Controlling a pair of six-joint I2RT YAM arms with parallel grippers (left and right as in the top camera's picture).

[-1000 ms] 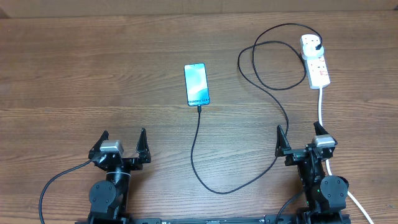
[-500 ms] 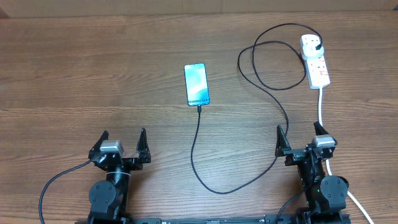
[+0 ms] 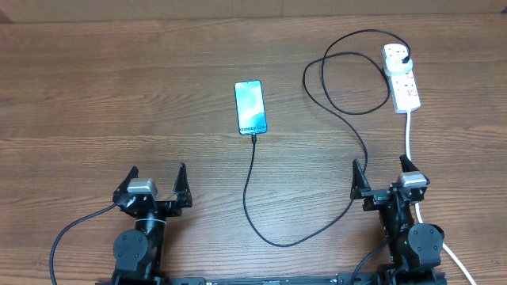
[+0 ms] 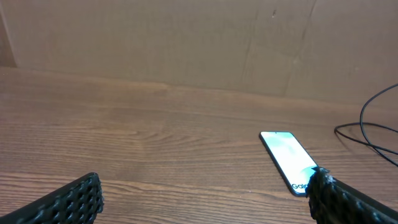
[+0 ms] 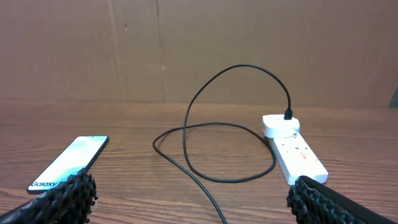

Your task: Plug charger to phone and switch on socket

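The charger is apparently sitting plugged into the phone and the socket; the switch is looking unreadable. The left pincer and right pincer are resting apart, empty.

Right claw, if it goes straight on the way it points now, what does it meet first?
Likely the cardboard wall behind the table; the open right claw would pass over the charger cable lying on the table.

Wooden table backed by brown cardboard wall.
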